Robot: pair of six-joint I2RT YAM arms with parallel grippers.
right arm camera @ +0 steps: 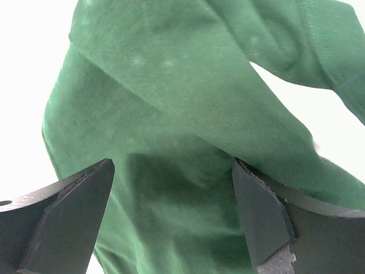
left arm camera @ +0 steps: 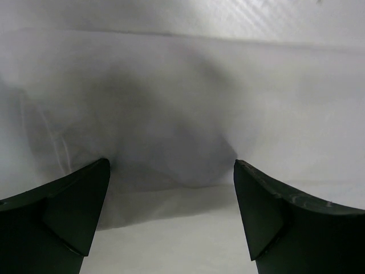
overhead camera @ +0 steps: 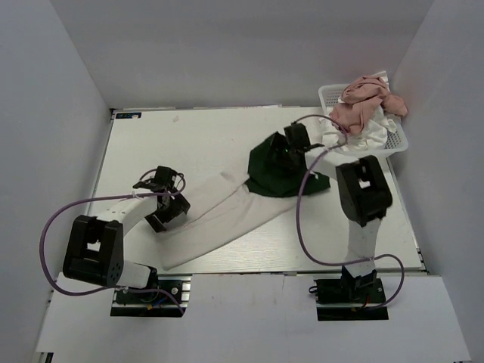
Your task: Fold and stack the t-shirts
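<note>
My left gripper [left arm camera: 171, 164] is spread wide, with the white body of the t-shirt [overhead camera: 227, 212] lying on the desk [overhead camera: 189, 136] right beneath it. My right gripper [right arm camera: 171, 162], equally spread, hangs over the shirt's bunched green part [right arm camera: 188, 114].

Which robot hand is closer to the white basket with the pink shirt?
Right. The right gripper sits over the dark green end of the shirt, just beside the basket. The left gripper is far across the table, at its white end.
</note>
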